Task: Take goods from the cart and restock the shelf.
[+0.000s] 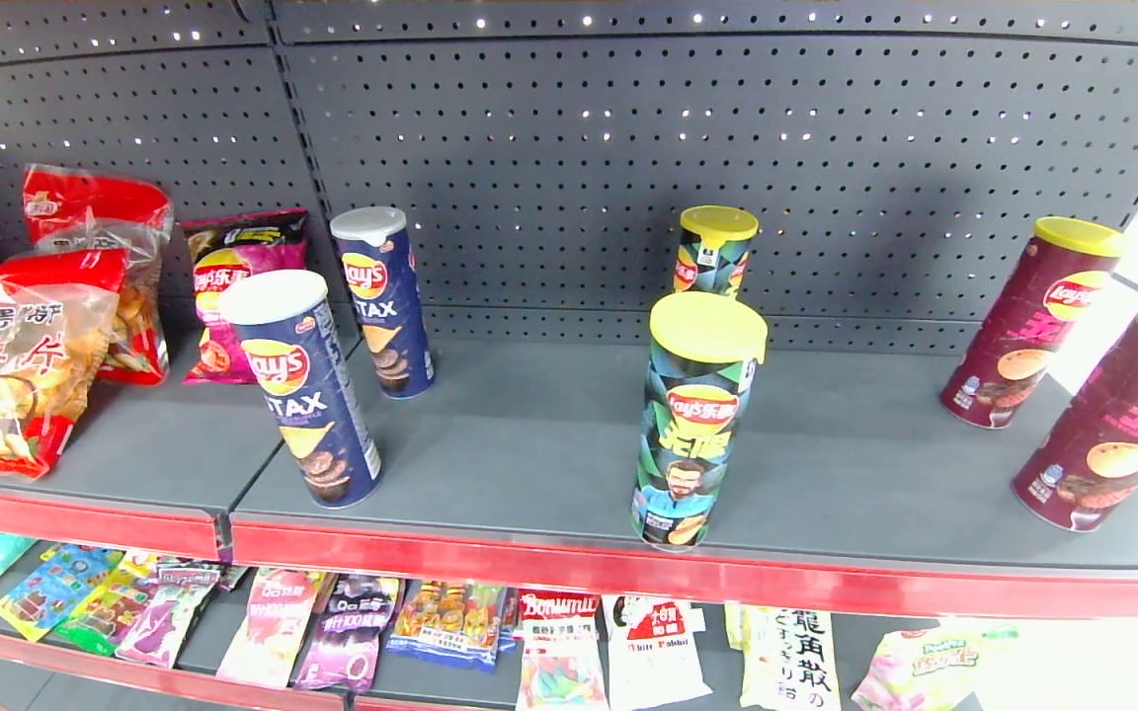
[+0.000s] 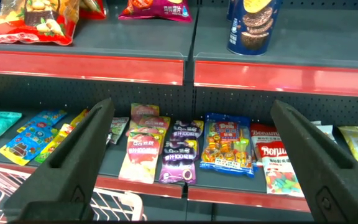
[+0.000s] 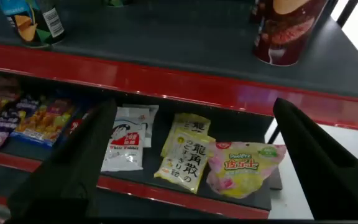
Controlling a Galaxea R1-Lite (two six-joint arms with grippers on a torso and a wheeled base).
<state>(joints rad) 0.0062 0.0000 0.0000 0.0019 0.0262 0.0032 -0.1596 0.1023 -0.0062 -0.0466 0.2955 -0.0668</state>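
The grey shelf (image 1: 529, 434) with a red front strip carries two blue chip cans (image 1: 302, 385), two green cans with yellow lids (image 1: 697, 415) and two maroon cans (image 1: 1028, 321). Snack bags (image 1: 21, 355) lean at its left end. My left gripper (image 2: 191, 106) is open with nothing between its fingers, in front of the lower shelf of candy bags (image 2: 182, 152). Below it is a corner of the wire cart (image 2: 114, 205). My right gripper (image 2: 194, 102) is likewise open and empty, facing the white and yellow packets (image 3: 185, 152) on the lower shelf.
A perforated grey back panel (image 1: 628, 148) closes the shelf behind the cans. Wide bare gaps lie between the can pairs on the upper shelf. A magenta chip bag (image 1: 238, 286) stands behind the front blue can. The lower shelf (image 1: 184, 642) is packed with candy bags.
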